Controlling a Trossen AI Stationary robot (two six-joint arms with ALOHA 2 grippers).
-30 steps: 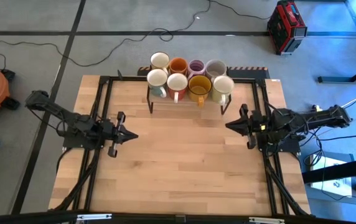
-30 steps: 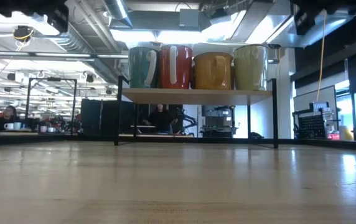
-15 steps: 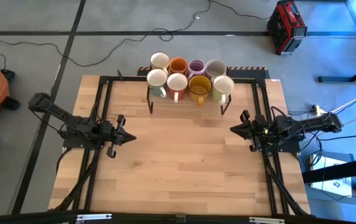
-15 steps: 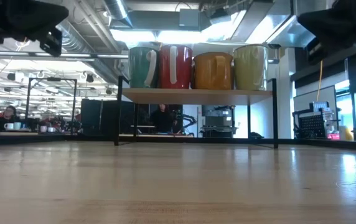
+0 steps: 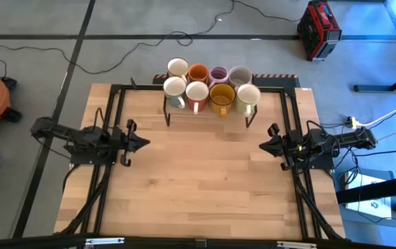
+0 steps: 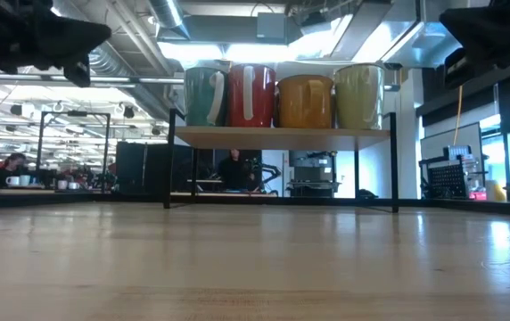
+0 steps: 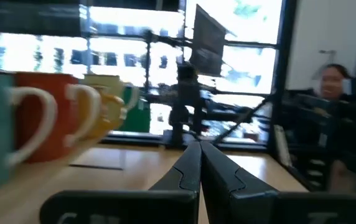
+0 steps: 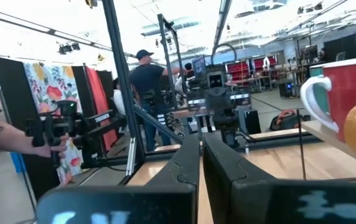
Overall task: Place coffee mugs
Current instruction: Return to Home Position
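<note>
The wooden desk (image 5: 205, 180) carries only a low black-framed shelf (image 6: 282, 136) at its far edge, with nothing else standing on the boards. Each arm is held high over its own side of the desk. The left tool (image 5: 146, 144) and the right tool (image 5: 262, 147) point inward at each other, well apart from the shelf. Both are clenched on nothing, and in each wrist view the two fingers meet at the tips. All eight coffee mugs (image 5: 197, 91) stand upright on the shelf in two close rows of four. The front row, seen from desk height, reads teal, red, amber and pale green. The placing looks finished, with no mug left to fetch. What seems to remain is only for the arms to settle at rest.
</note>
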